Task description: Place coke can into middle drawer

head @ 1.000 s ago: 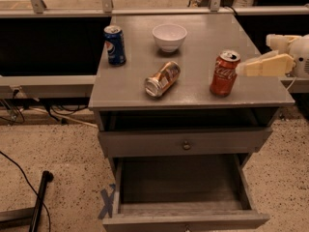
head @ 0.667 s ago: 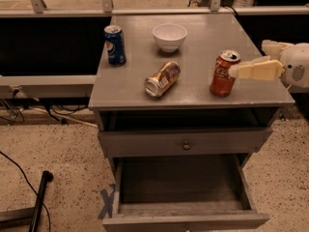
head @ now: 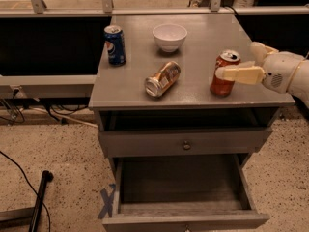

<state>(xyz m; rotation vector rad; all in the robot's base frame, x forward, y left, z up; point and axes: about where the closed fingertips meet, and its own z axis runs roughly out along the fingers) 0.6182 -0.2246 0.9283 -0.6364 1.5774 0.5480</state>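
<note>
The coke can (head: 222, 81), red with a silver top, stands upright on the right side of the grey cabinet top (head: 193, 88). My gripper (head: 236, 61) reaches in from the right at can height. It is open: the near finger (head: 241, 74) lies across the can's front, and the far finger (head: 261, 50) is behind and to the right of it. The can rests on the top, not lifted. The middle drawer (head: 179, 210), a grey plank box, is pulled out at the bottom of the view, and nothing shows inside it.
A blue Pepsi can (head: 115, 44) stands at the back left, a white bowl (head: 169, 36) at the back middle, and a gold-brown can (head: 162, 79) lies on its side at the centre. A closed drawer front with a knob (head: 186, 144) sits above the open drawer. Cables lie on the floor at left.
My gripper has moved left toward the coke can; its near finger now overlaps the can's front. The can and the drawer have not moved.
</note>
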